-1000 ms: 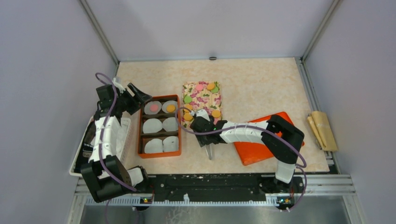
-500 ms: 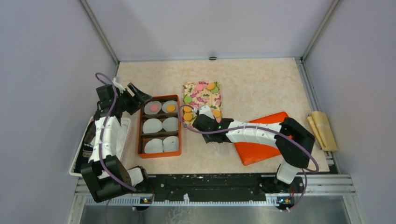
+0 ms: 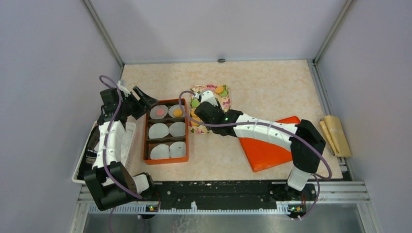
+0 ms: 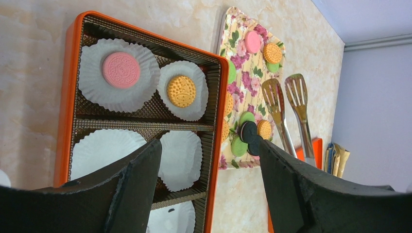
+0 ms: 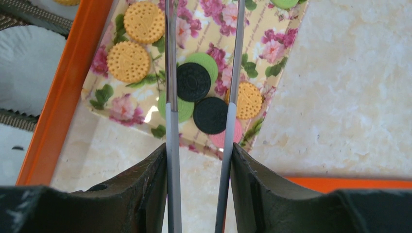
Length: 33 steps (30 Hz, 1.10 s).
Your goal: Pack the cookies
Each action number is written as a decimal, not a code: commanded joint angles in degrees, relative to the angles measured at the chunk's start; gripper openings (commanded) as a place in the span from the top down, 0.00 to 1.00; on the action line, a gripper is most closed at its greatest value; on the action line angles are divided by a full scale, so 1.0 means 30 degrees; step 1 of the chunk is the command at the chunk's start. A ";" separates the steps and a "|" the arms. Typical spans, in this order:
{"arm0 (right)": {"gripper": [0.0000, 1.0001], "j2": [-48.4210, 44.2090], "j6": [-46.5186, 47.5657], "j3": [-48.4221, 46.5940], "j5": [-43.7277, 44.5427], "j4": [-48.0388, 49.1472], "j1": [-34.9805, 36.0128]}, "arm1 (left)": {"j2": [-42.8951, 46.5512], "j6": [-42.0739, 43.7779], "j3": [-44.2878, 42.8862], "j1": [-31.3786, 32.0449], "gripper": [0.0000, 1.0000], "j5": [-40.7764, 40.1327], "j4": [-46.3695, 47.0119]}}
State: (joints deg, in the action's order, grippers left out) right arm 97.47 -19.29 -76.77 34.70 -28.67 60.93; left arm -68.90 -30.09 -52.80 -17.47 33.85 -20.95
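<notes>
Right gripper (image 5: 199, 162) clasps tongs (image 5: 170, 73) above cookies (image 5: 193, 81)

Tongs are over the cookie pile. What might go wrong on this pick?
1. The two black cookies overlap a green cookie and a pink cookie between the arms of the tongs, so a squeeze may grab several or scatter them.
2. The right gripper clamps the tongs far back from their tips; they might twist or slip.

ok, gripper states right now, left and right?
Left gripper: open, holding nothing.
Right gripper: closed on the slim metal tongs.
</notes>
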 commanded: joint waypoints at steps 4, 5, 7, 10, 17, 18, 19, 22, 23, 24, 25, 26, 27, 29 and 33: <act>0.56 0.1115 0.1070 -0.1708 -0.1305 0.1131 -0.1310 | -0.0062 0.0477 -0.0097 -0.0123 0.20 0.0191 0.0543; 0.56 0.1209 0.1156 -0.1687 -0.1681 0.1244 -0.1385 | -0.0107 0.0478 -0.0097 -0.0122 0.20 0.0169 0.0546; 0.56 0.1431 0.1255 -0.1748 -0.2289 0.1290 -0.1455 | -0.0209 0.0452 -0.0028 -0.0122 0.20 0.0210 0.0596; 0.56 0.1644 0.1182 -0.1716 -0.3098 0.1604 -0.1435 | -0.0328 0.0448 0.0020 -0.0122 0.20 0.0275 0.0662; 0.57 0.2545 0.0939 -0.2489 -0.4485 0.2031 -0.1452 | -0.0496 0.0478 0.0020 -0.0132 0.20 0.0266 0.0672; 0.57 0.2739 0.0902 -0.2712 -0.4616 0.1873 -0.1443 | -0.0498 0.0504 0.0013 -0.0146 0.20 0.0261 0.0646; 0.57 0.2935 0.0879 -0.2864 -0.4710 0.1765 -0.1442 | -0.0499 0.0529 0.0019 -0.0140 0.20 0.0261 0.0647; 0.57 0.3385 0.0723 -0.3055 -0.4718 0.1497 -0.1451 | -0.0521 0.0565 0.0047 -0.0143 0.20 0.0232 0.0598; 0.56 0.3477 0.0714 -0.3105 -0.4667 0.1418 -0.1476 | -0.0538 0.0588 0.0075 -0.0151 0.20 0.0247 0.0608; 0.56 0.3606 0.0705 -0.3140 -0.4617 0.1331 -0.1475 | -0.0526 0.0594 0.0078 -0.0152 0.20 0.0241 0.0598; 0.56 0.3714 0.0653 -0.3221 -0.4508 0.1221 -0.1471 | -0.0550 0.0595 0.0079 -0.0152 0.20 0.0237 0.0619; 0.56 0.3793 0.0632 -0.3309 -0.4352 0.1098 -0.1471 | -0.0578 0.0595 0.0097 -0.0166 0.20 0.0247 0.0636; 0.56 0.3883 0.0629 -0.3385 -0.4307 0.1002 -0.1471 | -0.0600 0.0595 0.0085 -0.0168 0.20 0.0278 0.0634; 0.56 0.3922 0.0603 -0.3441 -0.4300 0.0901 -0.1501 | -0.0644 0.0600 0.0077 -0.0167 0.20 0.0319 0.0654; 0.57 0.4010 0.0490 -0.3553 -0.4503 0.0804 -0.1585 | -0.0646 0.0595 0.0079 -0.0167 0.20 0.0349 0.0616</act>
State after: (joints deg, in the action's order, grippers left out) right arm 109.38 -16.78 -83.81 21.10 -27.09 56.45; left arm -70.87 -29.21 -52.80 -17.54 33.82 -20.99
